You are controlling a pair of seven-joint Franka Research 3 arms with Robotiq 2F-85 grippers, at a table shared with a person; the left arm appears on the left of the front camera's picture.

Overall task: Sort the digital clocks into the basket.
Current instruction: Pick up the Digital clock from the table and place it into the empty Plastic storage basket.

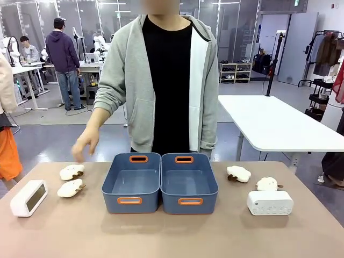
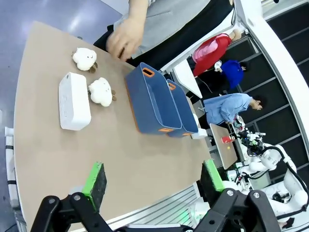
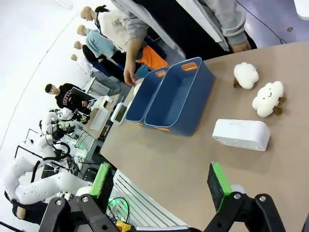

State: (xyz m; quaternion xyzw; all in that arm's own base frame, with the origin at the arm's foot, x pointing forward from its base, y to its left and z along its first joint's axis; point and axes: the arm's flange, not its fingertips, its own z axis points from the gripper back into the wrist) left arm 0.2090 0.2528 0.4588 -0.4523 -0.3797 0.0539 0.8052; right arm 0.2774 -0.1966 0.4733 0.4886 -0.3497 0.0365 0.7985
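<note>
Both pincers are released and grasp nothing. Seen from its wrist camera, the left gripper (image 2: 154,186) has its two green pads spread wide, with brown tabletop between them. The right gripper (image 3: 160,188) is spread the same way in its own wrist view.

From the front, a brown table (image 1: 172,236) carries two slate-blue baskets with orange handle slots. They sit side by side and touching at its middle: the left basket (image 1: 115,193) and the right basket (image 1: 207,194).

Neither white clock is in a basket. The left clock (image 1: 28,198) stands near the table's left edge with its pale screen facing the front camera, well apart from the left basket. Two cream plush toys sit between them, the far left plush (image 1: 71,172) and the near left plush (image 1: 71,188).

The right clock (image 1: 270,203) stands on the table's right side, apart from the right basket. One right plush (image 1: 266,184) sits just behind it, and another plush (image 1: 238,173) lies nearer the right basket.

A person in a grey hooded jacket (image 1: 126,80) stands at the far side. The person's hand (image 1: 86,144) hangs above the far left plush.
</note>
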